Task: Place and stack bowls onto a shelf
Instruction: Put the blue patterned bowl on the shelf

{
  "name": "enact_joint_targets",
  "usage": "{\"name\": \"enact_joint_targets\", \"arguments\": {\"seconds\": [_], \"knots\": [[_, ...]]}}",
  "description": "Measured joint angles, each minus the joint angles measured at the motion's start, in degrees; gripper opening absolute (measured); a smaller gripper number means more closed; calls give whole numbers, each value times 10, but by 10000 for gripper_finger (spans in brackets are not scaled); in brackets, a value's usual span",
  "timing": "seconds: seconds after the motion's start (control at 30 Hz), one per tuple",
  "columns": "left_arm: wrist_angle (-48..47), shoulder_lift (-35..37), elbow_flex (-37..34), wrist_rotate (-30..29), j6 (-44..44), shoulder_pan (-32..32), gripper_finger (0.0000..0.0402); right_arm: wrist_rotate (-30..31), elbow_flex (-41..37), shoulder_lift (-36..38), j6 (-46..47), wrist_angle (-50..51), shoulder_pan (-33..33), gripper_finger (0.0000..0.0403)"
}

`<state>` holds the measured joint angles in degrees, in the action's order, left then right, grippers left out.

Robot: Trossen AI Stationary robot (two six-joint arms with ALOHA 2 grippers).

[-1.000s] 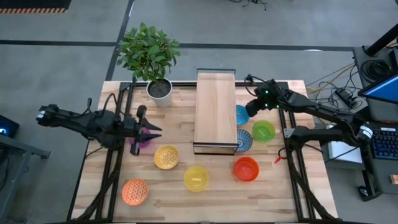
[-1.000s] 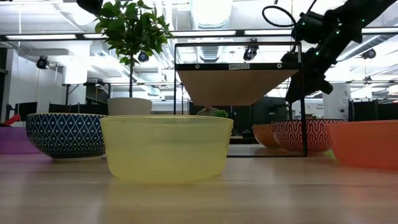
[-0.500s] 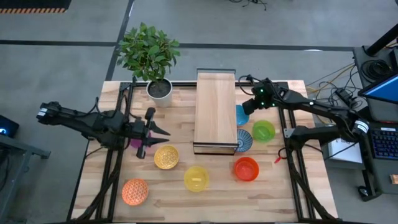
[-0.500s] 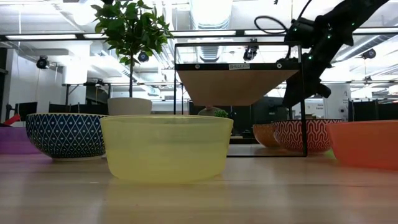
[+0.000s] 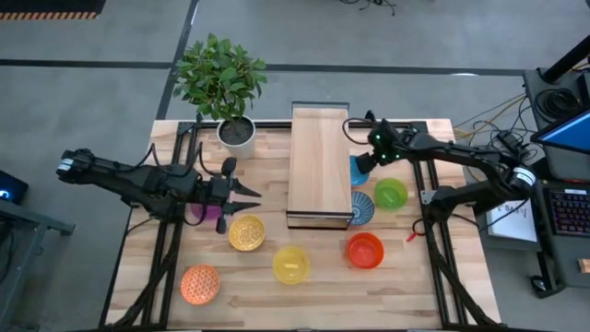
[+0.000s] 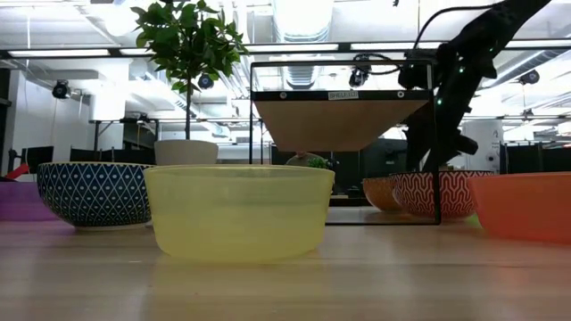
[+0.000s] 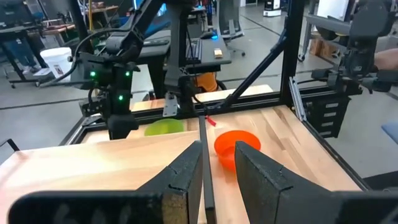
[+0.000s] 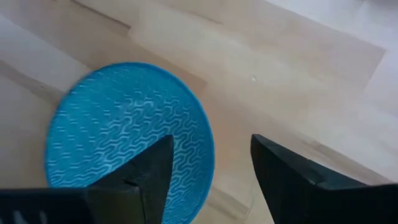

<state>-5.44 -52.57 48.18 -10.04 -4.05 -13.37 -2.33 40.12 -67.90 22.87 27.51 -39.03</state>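
Eight bowls (image 5: pixel 363 250) beside shelf (image 5: pixel 320 162)

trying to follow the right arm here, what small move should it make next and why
Probably lower straight down. The right end effector hangs open above the light blue bowl, one finger over the bowl's inside and the other beyond its rim, so descending should bracket the rim for a grasp. The bowl sits on the table beside the shelf, whose top is bare.

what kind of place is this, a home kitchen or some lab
Most likely a robotics lab or workshop, not a kitchen: bare concrete floor, a computer workstation with cables beside the wooden table, and an open hall with strip lights and equipment racks behind.
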Motion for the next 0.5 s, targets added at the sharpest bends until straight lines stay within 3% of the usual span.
{"name": "enact_joint_targets", "arguments": {"seconds": [0.27, 0.5], "knots": [[-2, 0, 0, -1, 0, 0, 77, 8, 0, -53, 1, -30, 0, 175], [-7, 0, 0, -1, 0, 0, 77, 7, 0, -69, 6, -30, 0, 62]]}}
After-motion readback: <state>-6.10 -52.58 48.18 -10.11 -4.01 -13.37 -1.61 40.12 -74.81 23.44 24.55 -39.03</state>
